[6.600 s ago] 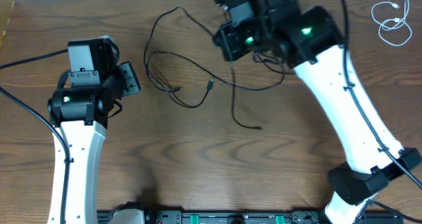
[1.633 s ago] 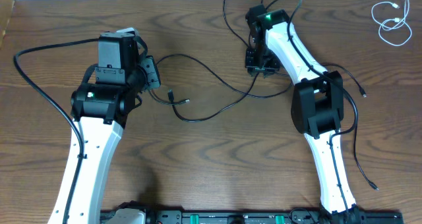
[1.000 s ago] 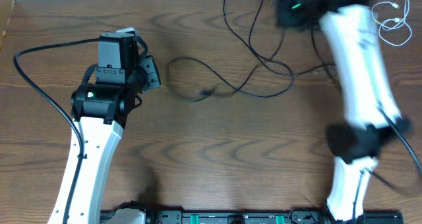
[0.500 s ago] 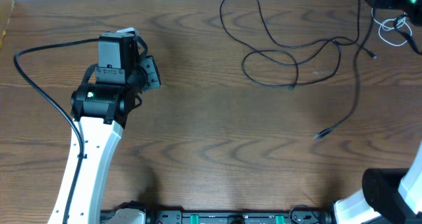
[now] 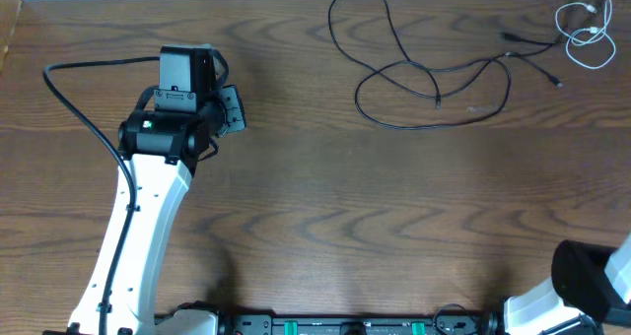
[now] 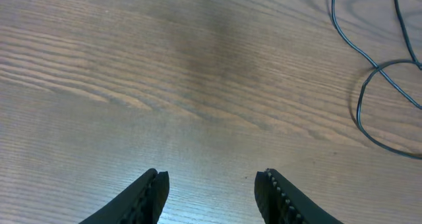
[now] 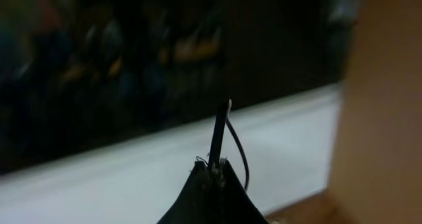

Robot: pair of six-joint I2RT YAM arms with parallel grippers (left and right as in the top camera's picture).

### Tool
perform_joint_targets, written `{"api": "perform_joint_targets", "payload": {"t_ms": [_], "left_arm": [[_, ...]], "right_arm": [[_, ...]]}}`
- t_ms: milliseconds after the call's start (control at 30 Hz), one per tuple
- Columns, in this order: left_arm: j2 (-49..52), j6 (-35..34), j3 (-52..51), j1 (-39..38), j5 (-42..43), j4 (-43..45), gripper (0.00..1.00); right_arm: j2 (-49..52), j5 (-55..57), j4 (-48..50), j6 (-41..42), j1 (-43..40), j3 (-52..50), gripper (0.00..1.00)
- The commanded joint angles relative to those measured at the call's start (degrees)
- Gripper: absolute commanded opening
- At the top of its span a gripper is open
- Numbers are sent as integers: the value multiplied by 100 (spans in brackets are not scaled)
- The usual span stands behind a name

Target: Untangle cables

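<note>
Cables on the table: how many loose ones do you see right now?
2. The black cable sprawls in loops across the top middle and right of the table. The white cable sits coiled at the top right corner. None looks hidden.

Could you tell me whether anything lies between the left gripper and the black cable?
Nothing visible does. Only bare wooden table separates the open left gripper from the black cable; the white cable lies beyond it, at the table's far right corner.
</note>
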Motion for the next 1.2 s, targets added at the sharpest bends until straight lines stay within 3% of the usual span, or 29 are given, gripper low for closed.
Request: {"api": "perform_joint_targets", "payload": {"t_ms": [0,300,567,767,900,1033,1167], "left_arm": [[7,70,98,13,52,83,48],[24,70,98,13,52,170,48],[28,48,98,13,52,188,48],[28,46,98,13,52,323,48],[28,35,98,13,52,420,48],[28,-61,98,9,55,470,48],[28,-105,98,9,98,470,48]], "right_arm": [[-459,538,232,-140,-546,118,1],[323,535,774,-175,-1429,105,1],[1366,520,1325,-114,-1711,105,1],[1694,-103,1593,-109,-2046,105,1],[1742,-72,584,-22,-2376,103,1],[1969,42,-1182,474,-2872,101,1],[2365,-96,-1932,728,-3224,101,1]]}}
